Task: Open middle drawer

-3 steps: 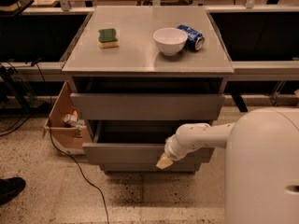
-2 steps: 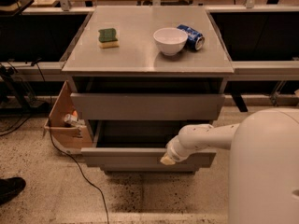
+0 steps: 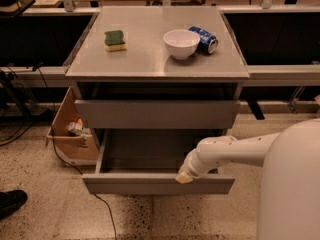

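Note:
The middle drawer is a wide grey drawer with a plain flat front. It is pulled well out of the cabinet towards me, and its shallow grey tray shows bare. My gripper is at the end of the white arm. It sits at the top edge of that drawer's front, right of centre, touching it. A taller grey drawer front sits above it, just under the cabinet top. Whatever lies below the open drawer is hidden.
On the grey cabinet top are a green and yellow sponge, a white bowl and a blue can lying on its side. A cardboard box stands on the floor at left with a cable nearby. My white body fills the lower right.
The middle drawer has slid further out towards me. My gripper has moved back with it, staying at the front's top edge.

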`<state>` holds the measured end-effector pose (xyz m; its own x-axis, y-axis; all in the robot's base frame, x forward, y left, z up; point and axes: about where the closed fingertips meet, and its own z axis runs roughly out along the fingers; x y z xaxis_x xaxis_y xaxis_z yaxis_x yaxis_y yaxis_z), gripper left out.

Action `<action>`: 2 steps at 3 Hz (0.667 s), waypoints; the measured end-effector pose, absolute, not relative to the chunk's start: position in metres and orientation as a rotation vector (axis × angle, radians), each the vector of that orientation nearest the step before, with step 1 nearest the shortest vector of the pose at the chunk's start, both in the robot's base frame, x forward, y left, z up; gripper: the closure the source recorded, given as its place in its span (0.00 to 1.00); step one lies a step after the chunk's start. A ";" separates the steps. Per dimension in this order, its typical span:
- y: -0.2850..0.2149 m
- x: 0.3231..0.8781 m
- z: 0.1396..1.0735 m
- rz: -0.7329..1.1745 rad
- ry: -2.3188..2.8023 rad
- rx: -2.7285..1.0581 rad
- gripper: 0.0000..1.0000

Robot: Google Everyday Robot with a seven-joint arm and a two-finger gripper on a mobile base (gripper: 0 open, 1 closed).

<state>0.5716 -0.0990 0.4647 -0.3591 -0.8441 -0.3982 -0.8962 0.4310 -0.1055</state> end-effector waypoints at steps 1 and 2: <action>-0.099 0.571 0.465 0.181 2.297 -1.480 0.83; -0.099 0.552 0.489 0.158 2.299 -1.493 0.76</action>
